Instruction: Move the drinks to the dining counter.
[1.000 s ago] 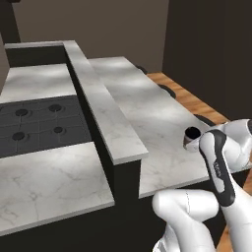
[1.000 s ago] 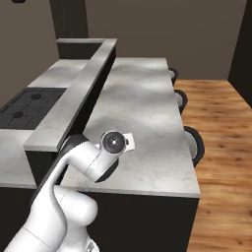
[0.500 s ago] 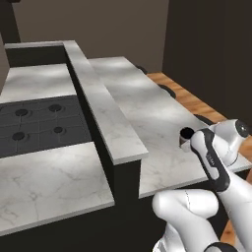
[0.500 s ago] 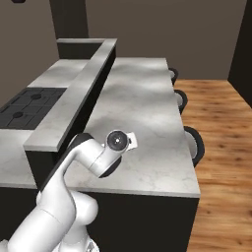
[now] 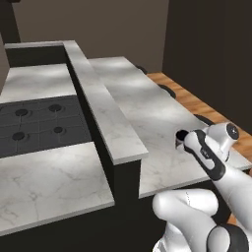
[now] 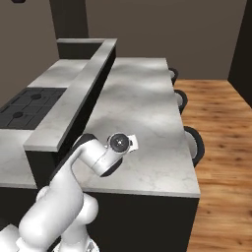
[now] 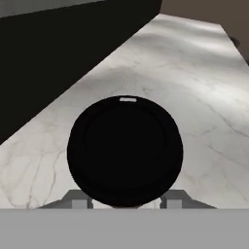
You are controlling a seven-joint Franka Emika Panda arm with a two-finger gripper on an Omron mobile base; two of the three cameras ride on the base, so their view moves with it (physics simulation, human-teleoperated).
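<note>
Over the near edge of the broad white-grey marbled dining surface (image 6: 147,123), the pincer (image 7: 125,204) straddles the dark-lidded paper cup (image 7: 125,150), grip unclear, other drinks unseen.

I saw the dining counter (image 6: 147,123) as polished white-grey marble, the cup's lid (image 7: 125,148) as matt black plastic, the floor (image 6: 221,128) as glossy orange-brown wood, and the cooktop (image 5: 34,125) as smooth black.

no readable text, labels, brands or numbers anywhere
</note>
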